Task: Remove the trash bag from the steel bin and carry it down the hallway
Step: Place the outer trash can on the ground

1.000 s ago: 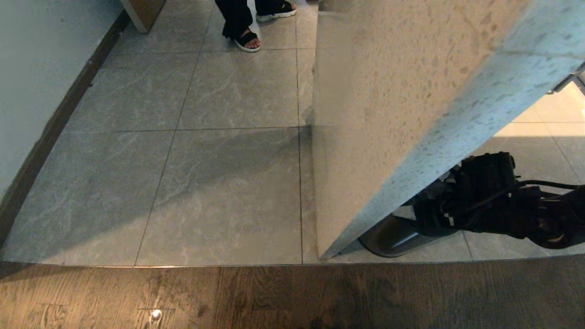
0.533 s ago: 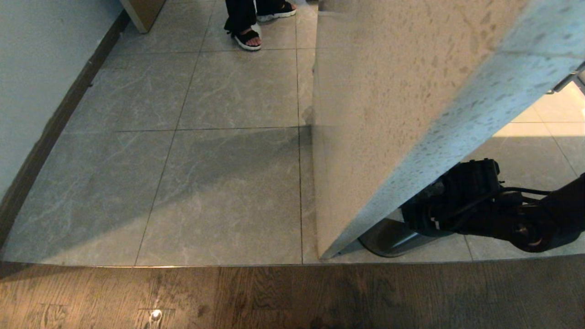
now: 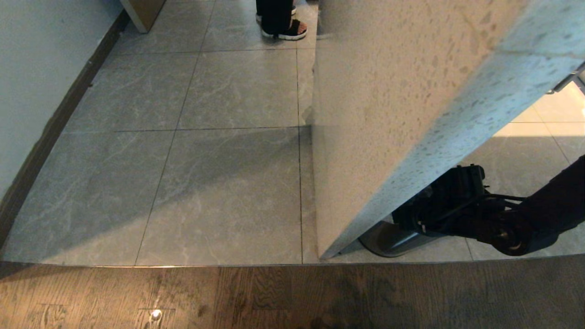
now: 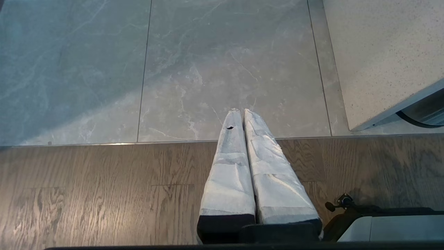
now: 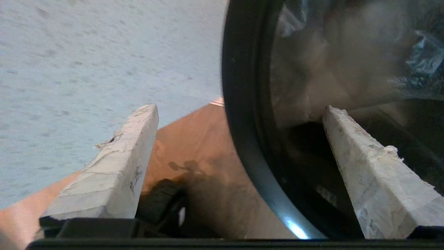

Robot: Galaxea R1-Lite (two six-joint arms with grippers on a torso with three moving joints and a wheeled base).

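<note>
Steel bin (image 5: 249,146) rim btwn wide-apart right jaws.

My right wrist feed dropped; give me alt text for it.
The open right hand straddles the bin's black rim, one finger inside over the clear bag, the other finger outside near a speckled wall.

Grey marbled floor tiles (image 3: 219,183) meet wood flooring (image 3: 274,297) (speckled stone slab (image 3: 388,114) right).
</note>
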